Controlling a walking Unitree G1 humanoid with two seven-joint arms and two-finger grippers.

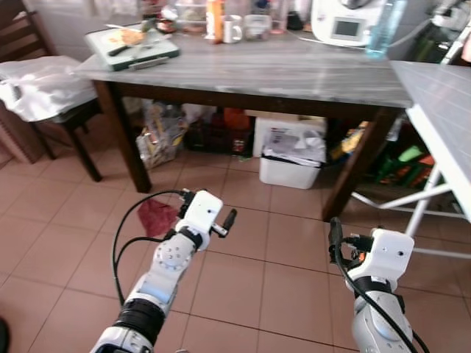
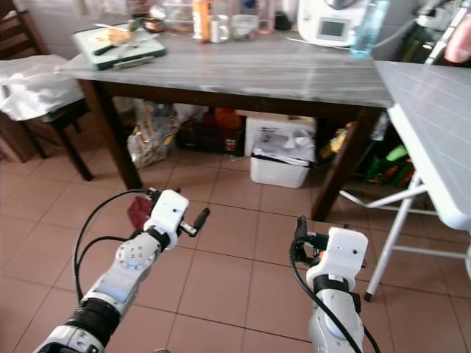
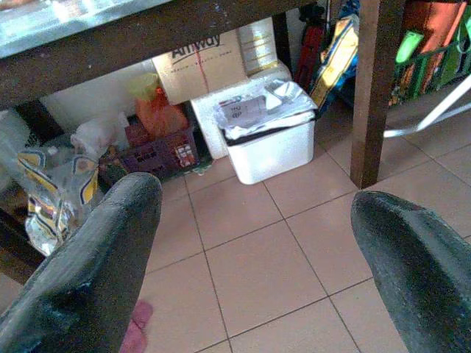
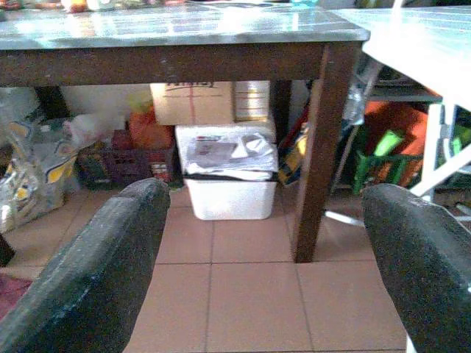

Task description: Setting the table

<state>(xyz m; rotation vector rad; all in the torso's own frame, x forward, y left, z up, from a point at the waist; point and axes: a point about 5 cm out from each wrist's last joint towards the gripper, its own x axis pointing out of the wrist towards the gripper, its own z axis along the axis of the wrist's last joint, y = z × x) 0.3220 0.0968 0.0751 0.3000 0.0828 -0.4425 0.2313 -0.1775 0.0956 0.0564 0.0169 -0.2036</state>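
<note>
Table (image 1: 280, 73) stood at twelve o'clock, well apart, bearing a cutting board (image 1: 132, 45) and mugs (image 1: 232, 29) at its far edge. Left gripper (image 1: 221, 224) and right gripper (image 1: 336, 246) hung at about table height over tiles, fingers apart, empty, probably readied for approach.

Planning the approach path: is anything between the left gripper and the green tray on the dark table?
Nothing visible blocks it. The left gripper, jaws open, hangs over bare floor tiles in front of the dark table; the green tray sits near the table's left corner, about level with the gripper and farther away.
</note>
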